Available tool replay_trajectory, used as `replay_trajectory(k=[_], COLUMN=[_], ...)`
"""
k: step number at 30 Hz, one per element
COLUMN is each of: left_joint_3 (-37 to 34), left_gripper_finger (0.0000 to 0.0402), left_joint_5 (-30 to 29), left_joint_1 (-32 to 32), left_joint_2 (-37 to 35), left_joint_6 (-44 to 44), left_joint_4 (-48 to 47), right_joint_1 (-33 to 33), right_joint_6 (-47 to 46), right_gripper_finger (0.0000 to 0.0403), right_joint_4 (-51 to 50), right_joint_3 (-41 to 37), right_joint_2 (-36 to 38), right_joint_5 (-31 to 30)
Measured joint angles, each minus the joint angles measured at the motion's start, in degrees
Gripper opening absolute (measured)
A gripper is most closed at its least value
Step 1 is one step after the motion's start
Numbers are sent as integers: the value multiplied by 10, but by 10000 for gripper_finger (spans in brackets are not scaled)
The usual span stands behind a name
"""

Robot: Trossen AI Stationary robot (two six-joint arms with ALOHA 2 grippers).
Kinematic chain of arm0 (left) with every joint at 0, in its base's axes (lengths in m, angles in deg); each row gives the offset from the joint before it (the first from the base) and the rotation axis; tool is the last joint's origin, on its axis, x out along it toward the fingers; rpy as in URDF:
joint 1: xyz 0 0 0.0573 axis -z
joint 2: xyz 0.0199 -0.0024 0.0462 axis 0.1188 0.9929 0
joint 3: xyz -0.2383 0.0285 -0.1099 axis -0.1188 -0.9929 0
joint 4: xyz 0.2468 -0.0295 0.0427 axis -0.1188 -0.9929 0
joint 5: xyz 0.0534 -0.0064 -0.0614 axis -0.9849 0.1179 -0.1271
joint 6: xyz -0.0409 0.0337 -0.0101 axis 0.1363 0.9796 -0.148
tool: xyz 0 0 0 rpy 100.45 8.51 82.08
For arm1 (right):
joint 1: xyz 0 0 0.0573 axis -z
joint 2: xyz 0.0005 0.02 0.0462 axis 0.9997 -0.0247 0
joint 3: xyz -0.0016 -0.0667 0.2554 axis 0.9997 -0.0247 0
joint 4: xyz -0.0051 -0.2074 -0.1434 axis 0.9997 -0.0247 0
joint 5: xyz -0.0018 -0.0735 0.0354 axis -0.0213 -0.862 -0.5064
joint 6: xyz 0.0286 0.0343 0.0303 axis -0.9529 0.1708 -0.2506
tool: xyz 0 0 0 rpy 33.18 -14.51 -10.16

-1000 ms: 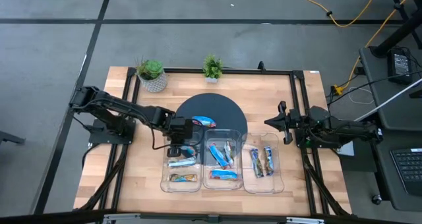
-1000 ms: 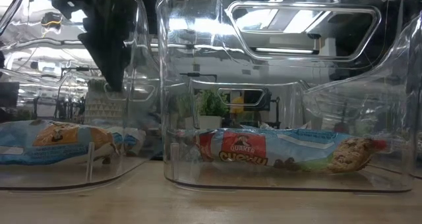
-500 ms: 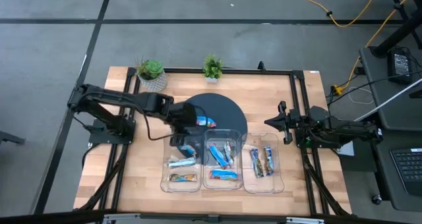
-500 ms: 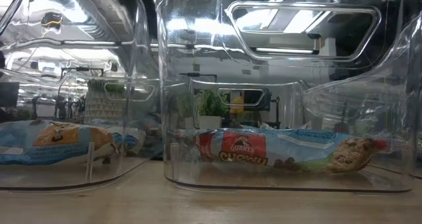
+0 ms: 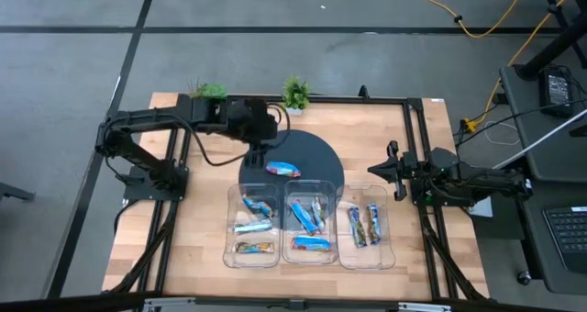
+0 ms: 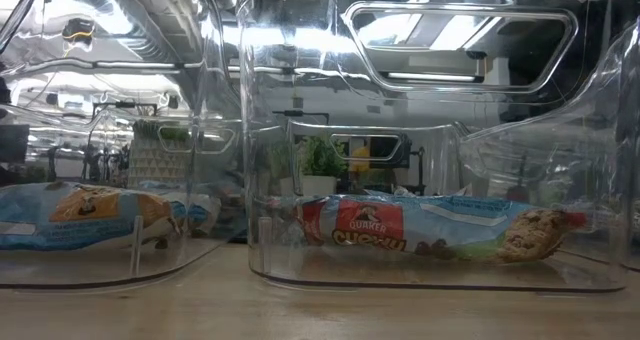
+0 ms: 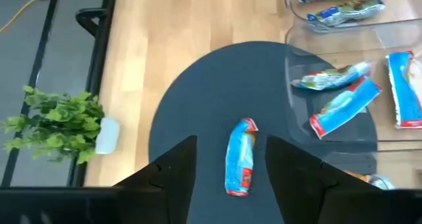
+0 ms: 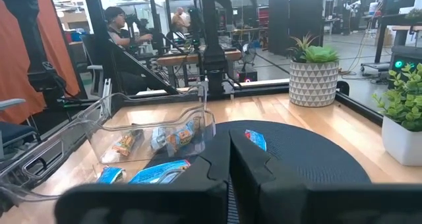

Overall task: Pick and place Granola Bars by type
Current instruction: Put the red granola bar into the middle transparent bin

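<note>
one blue granola bar (image 5: 282, 169) is lying alone on the dark round mat (image 5: 316, 152), just far of three clear trays (image 5: 255, 188) holding the other bars. the left gripper (image 5: 260, 131) is hanging above it, fingers spread and empty. the right gripper (image 5: 393, 171) is waiting clenched at the right. the bar looks light, its wrapper crinkly and slippery; pinching across its narrow middle seems safest.

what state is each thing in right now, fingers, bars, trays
left gripper: fingers open, empty, above the lone bar
right gripper: fingers shut, empty, waiting at the table's right side
bar on dark disc: lying flat, loose
left tray: three bars
middle tray: several bars
right tray: two bars
</note>
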Motion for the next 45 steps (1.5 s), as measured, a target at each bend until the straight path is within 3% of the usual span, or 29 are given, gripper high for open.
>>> replay_trajectory(k=[9,18,31,37,45], left_joint_3=[1,2,1,1,1], left_gripper_finger=[198,214,215,216,217], left_joint_5=[21,53,61,127,160], left_joint_1=[-42,-65,-86,-85,-76], left_joint_2=[5,12,132,199,260], left_joint_6=[12,7,56,62,74], left_joint_4=[15,93,81,57,21], right_joint_1=[0,0,0,0,0], right_joint_6=[3,0,2,3,0], right_gripper_finger=[8,8,8,8,8], right_joint_4=[0,0,0,0,0], right_joint_3=[0,0,0,0,0], right_joint_2=[0,0,0,0,0], right_joint_5=[0,0,0,0,0])
